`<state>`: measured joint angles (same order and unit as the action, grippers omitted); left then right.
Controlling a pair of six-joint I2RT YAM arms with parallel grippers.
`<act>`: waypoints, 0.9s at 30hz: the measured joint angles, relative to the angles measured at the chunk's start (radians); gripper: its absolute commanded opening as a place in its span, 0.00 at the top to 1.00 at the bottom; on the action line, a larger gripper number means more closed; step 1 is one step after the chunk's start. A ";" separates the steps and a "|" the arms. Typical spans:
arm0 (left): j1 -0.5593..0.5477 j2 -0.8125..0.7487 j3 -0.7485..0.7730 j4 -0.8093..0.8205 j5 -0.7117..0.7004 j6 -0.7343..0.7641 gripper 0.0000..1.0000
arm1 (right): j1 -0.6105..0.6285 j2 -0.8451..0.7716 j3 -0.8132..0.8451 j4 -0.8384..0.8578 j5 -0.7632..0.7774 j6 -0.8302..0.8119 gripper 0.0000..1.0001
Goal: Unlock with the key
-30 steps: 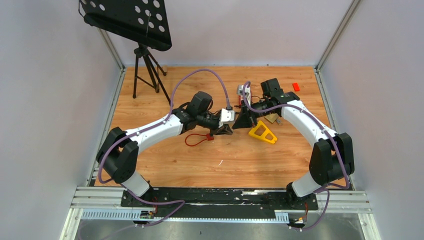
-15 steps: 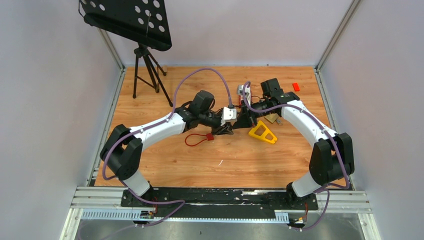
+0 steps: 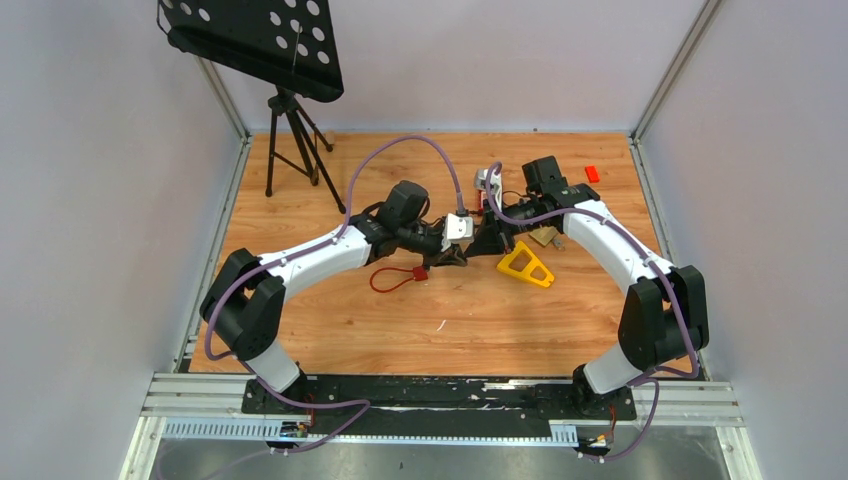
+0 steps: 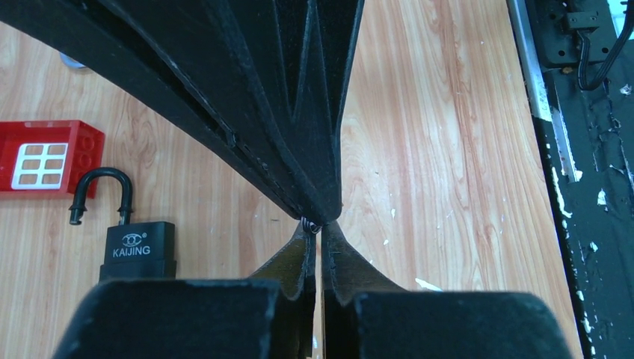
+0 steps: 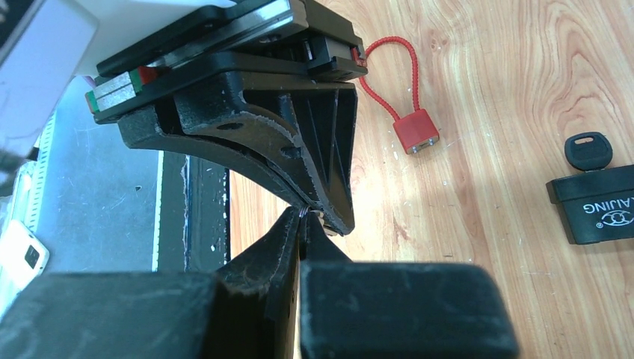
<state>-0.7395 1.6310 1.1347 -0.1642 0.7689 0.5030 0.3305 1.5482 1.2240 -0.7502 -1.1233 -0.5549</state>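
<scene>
My left gripper and right gripper meet tip to tip over the middle of the table. In the left wrist view the left gripper is shut, with a small metal key ring pinched at its tips against the right gripper's fingers. In the right wrist view the right gripper is shut on the same thin ring. A black KAIJING padlock lies on the wood with its shackle swung open. It also shows in the right wrist view, with a black key head at its end.
A red cable lock lies left of the grippers and shows in the right wrist view. A yellow triangular piece and a brass lock lie under the right arm. A red brick is far right. A tripod stand stands far left.
My left gripper has hardly moved, its tips still at the right gripper's tips. The right arm has hardly moved.
</scene>
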 measured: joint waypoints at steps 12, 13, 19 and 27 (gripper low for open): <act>0.000 0.000 0.000 -0.028 -0.002 0.016 1.00 | 0.000 0.000 0.000 -0.009 0.021 -0.005 0.92; 0.000 0.000 0.000 -0.032 -0.003 0.019 1.00 | 0.000 0.000 0.000 -0.011 0.025 -0.006 0.90; 0.000 0.000 0.004 -0.073 -0.004 0.030 1.00 | -0.004 -0.002 0.000 -0.015 0.058 -0.021 0.79; 0.000 0.000 0.032 -0.135 -0.004 0.031 1.00 | -0.007 -0.042 -0.003 -0.009 0.094 -0.031 0.64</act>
<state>-0.7391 1.6310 1.1671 -0.2989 0.7647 0.5335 0.3237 1.5059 1.2209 -0.7593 -1.0294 -0.5858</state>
